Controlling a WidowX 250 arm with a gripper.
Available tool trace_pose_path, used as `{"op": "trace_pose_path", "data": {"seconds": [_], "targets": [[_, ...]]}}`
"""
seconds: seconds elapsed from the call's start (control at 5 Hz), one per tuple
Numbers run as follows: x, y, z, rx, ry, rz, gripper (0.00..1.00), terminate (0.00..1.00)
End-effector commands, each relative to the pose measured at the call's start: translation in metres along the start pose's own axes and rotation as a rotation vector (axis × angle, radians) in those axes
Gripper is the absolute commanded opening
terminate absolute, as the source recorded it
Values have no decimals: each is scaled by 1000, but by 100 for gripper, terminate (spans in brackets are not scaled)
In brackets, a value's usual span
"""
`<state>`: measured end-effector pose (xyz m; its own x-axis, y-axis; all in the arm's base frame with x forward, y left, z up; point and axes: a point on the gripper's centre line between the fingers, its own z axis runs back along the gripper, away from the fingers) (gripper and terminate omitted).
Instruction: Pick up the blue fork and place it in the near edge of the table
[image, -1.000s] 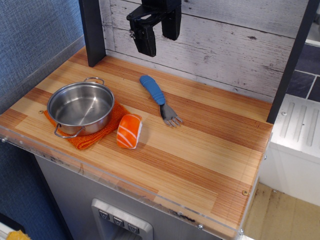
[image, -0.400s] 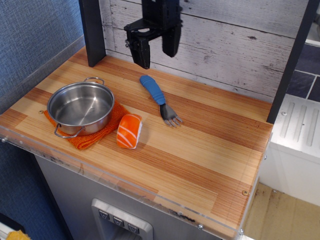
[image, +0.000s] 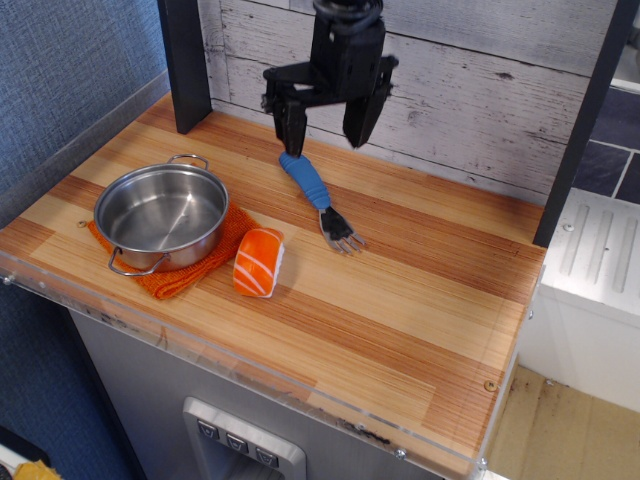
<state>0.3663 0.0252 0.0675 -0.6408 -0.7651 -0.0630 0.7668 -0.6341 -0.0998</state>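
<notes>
The blue fork (image: 318, 196) lies on the wooden table (image: 400, 300) near its middle back, handle pointing up-left, silver tines pointing toward the lower right. My black gripper (image: 324, 135) hangs open above the far end of the fork's handle, one finger (image: 291, 128) right over the handle tip and the other finger (image: 358, 118) off to the right. It holds nothing. The clear strip runs along the table's near edge (image: 250, 370).
A steel pot (image: 162, 213) sits on an orange cloth (image: 190, 262) at the left. An orange-and-white sushi toy (image: 259, 262) lies just right of the cloth. A dark post (image: 185, 65) stands at the back left, and a white plank wall (image: 480, 80) stands behind.
The gripper has come down, from high over the back wall to just above the fork's handle end, and has turned. The fork, pot and sushi toy have not moved.
</notes>
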Motion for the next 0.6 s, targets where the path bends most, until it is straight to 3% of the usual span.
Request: {"op": "trace_pose_path", "data": {"seconds": [0.0,0.4], "targets": [[-8,1,1,68,103,2,100,0],[-19,8,-18,94,112,67,100,0]]}}
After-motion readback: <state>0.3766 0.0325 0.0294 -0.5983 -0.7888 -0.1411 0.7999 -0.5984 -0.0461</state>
